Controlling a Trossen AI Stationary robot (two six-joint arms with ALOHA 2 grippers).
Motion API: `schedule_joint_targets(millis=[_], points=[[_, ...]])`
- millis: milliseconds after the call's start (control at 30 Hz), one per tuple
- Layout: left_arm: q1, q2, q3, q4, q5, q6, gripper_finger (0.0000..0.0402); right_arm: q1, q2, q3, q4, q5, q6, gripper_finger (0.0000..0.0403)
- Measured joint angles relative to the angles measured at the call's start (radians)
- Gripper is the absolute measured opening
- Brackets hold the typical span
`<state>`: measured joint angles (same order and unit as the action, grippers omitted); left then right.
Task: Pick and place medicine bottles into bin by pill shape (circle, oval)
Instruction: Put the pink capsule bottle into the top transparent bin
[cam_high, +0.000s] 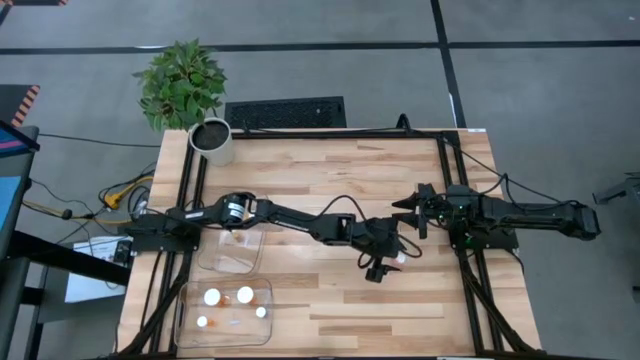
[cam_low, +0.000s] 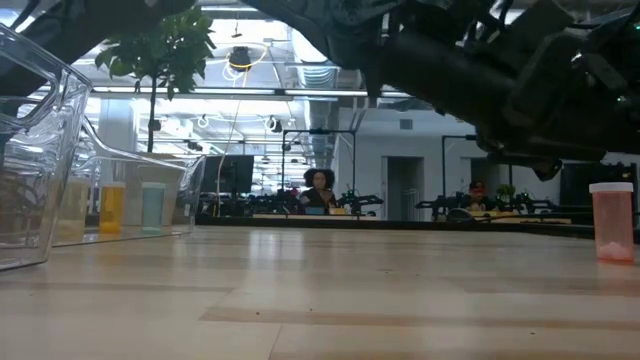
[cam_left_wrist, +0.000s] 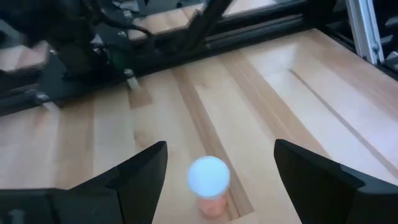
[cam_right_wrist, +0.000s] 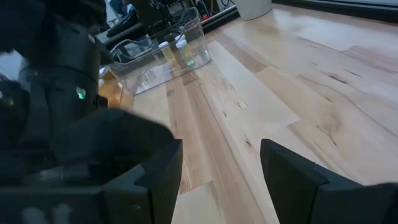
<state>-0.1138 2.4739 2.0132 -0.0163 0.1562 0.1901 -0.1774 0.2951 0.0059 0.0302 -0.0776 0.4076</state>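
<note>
One small orange pill bottle with a round white cap (cam_left_wrist: 209, 178) stands upright on the wooden table, right of centre (cam_high: 398, 256); it also shows in the low view (cam_low: 612, 222). My left gripper (cam_left_wrist: 221, 171) is open and hovers over it, one finger on either side, touching nothing. In the high view, my left gripper (cam_high: 385, 262) reaches far across the table. Several more bottles (cam_high: 245, 294) lie in the near clear bin (cam_high: 188, 312). My right gripper (cam_high: 407, 218) is open and empty, just beyond the left one.
A second clear bin (cam_high: 205, 262) stands beyond the first at the table's left, under my left arm. A potted plant (cam_high: 212, 140) sits at the far left corner. Black frame rails (cam_high: 455, 190) run along the table's sides. The bare wood (cam_high: 330, 310) in the near middle is free.
</note>
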Motion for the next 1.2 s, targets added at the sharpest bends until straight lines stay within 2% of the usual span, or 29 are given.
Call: schedule_joint_targets(millis=[1200], points=[[0.01, 0.034, 0.003, -0.012, -0.005, -0.012, 0.0288, 0.0, 0.0, 0.0, -0.007, 0.0, 0.001, 0.0225]])
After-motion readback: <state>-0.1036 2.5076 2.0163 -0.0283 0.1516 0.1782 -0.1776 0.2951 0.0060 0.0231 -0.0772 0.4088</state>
